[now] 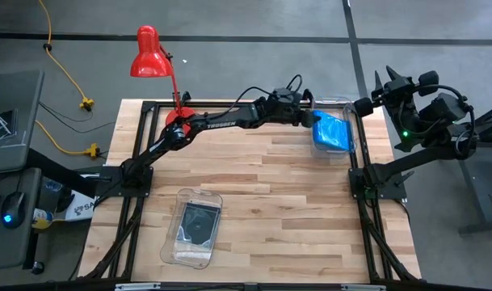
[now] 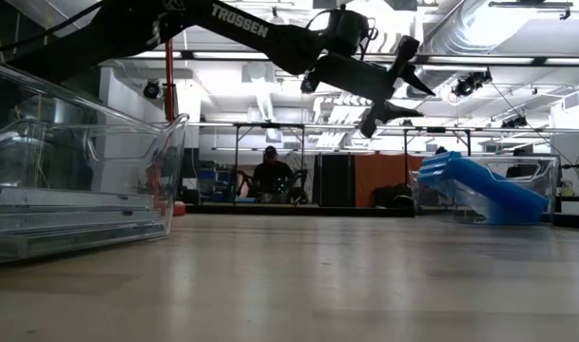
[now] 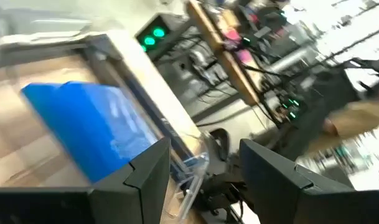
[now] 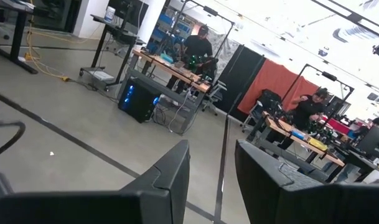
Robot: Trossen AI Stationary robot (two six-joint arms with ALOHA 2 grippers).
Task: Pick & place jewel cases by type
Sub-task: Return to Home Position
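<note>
From above, the left arm [image 1: 221, 121] reaches across the table [image 1: 270, 186] to the far bin [image 1: 352, 109] by the right edge. The left claw [image 1: 309, 115] hangs just beside the blue cases [image 1: 332, 133] heaped inside it. The dark cases [image 1: 199, 222] lie flat in the near bin [image 1: 174, 255] towards the front. No case shows on the bare wood, so the sorting looks finished, and only the arm's return appears to be left. The right arm [image 1: 415, 113] waits off the table's right side. A red lamp [image 1: 147, 52] stands at the back edge.

At table height, the left claw hangs above the boards with its jaws spread and nothing between them. The blue cases lean inside their bin, sloping from a raised edge on the side nearer the claw down to the bin floor. The dark cases sit level, low in the near bin, whose long axis runs roughly front to back. A person [image 2: 270, 176] sits far behind.

The left wrist camera shows the claw parted and empty, with the blue cases propped at a tilt against the bin wall.

The right wrist camera shows the right claw [image 4: 213, 180] parted and empty, facing the room, with no case in sight.
</note>
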